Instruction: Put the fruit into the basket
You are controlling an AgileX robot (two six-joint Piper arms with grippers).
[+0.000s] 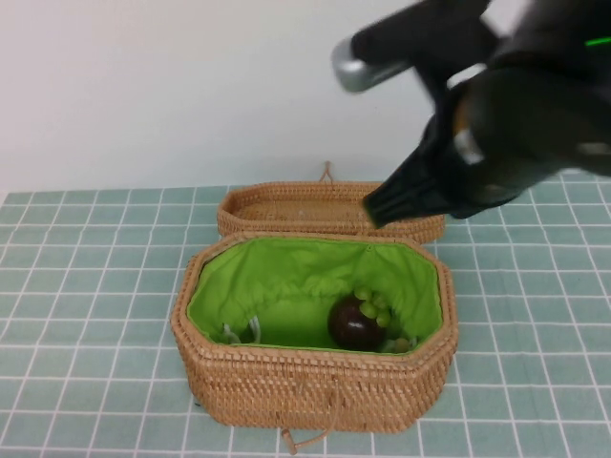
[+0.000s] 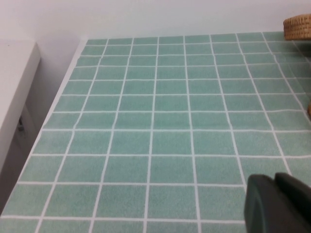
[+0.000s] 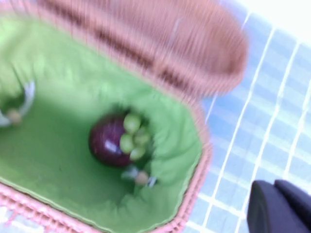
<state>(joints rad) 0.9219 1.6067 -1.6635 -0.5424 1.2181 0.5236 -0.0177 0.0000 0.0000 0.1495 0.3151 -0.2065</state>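
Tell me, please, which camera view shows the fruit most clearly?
The high view: the fruit lies sharp inside the basket, with the right gripper raised above the lid. The right wrist view shows it closer but blurred. The left wrist view shows tiles, the left gripper and bits of wicker at the right edge, no fruit.

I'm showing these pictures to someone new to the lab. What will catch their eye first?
The open basket with its bright green lining sits mid-table, the dark fruit resting inside toward its right end. The right gripper hangs blurred above the lid, which lies back behind. The left gripper is over bare tiles.
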